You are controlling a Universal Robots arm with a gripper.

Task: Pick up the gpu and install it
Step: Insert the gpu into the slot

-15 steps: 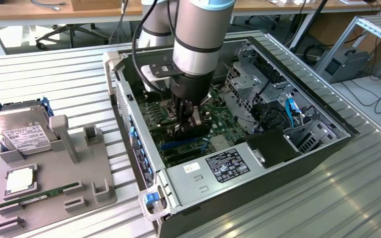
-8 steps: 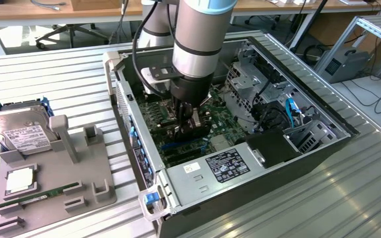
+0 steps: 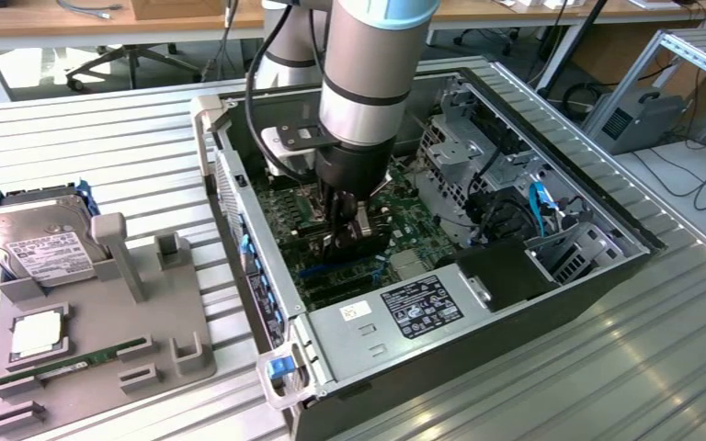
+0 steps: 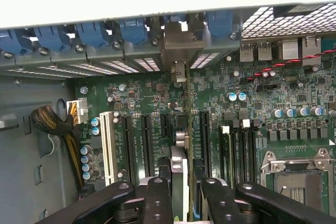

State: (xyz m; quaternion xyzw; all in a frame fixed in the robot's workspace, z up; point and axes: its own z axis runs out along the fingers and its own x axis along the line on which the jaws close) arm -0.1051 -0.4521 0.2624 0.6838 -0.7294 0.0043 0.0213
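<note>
On the exterior view's left, a grey parts holder lies on the slatted metal table. It carries a silver hard drive with a white label standing at its far end, a square processor chip lying flat, and a slim green RAM stick near its front edge.

Toward the middle, an open computer case lies on its side, its green motherboard facing up and the power supply with its label at the near end. The robot arm reaches straight down into the case, and the gripper sits low over the board.

In the wrist view the black fingers are closed narrowly on the gpu, which stands on edge between them, its thin body running away from the camera over the motherboard's expansion slots. Its silvery bracket end meets the rear wall of the case among the blue slot clips. Whether the card edge is fully seated in its slot cannot be told. Further along lie the RAM slots and the empty CPU socket
</note>
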